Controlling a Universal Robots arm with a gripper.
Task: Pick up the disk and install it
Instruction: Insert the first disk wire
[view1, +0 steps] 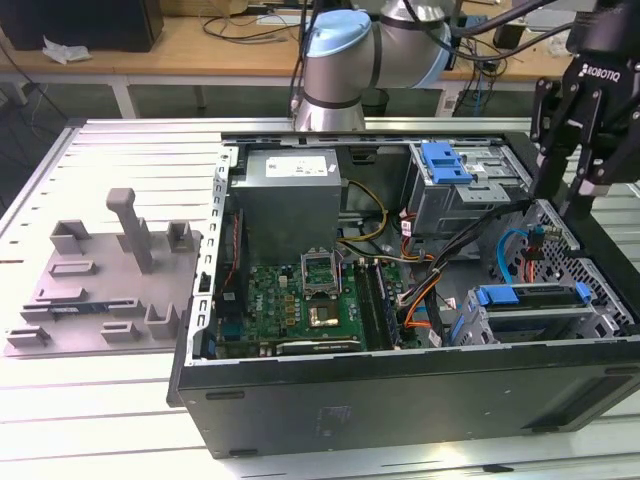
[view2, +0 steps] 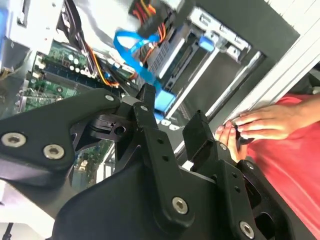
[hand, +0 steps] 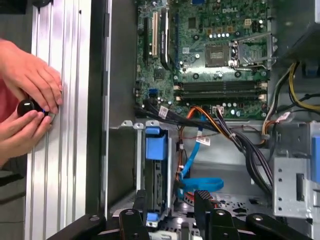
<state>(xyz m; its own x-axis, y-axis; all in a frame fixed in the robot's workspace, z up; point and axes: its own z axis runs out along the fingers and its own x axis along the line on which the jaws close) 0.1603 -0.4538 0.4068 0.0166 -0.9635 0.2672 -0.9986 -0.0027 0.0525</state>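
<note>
**Hovering with empty jaws over the drive cage**

Jaws spread apart and pinching nothing, hanging above the open computer case (view1: 400, 400) on the exterior view's right. The disk (view1: 500, 296), known by its bright blue bracket, lies in the drive cage (view1: 520, 328) at the near right corner of the case. In the first wrist view the disk (hand: 156, 147) lies just beyond the fingertips. Whether it is fully seated cannot be told.

A looped blue cable (view1: 508, 250) and a bundle of orange wires (view1: 418, 300) run just beside the cage.

Risks, as judged:
- A finger may catch the cable loop and pull a connector loose.
- A disk only part-way in may bind on its rails.
- A person's hands (hand: 30, 95), holding a small black object on the desk (view1: 120, 410) beside the case, lie near the arm's reach and could be struck.
</note>
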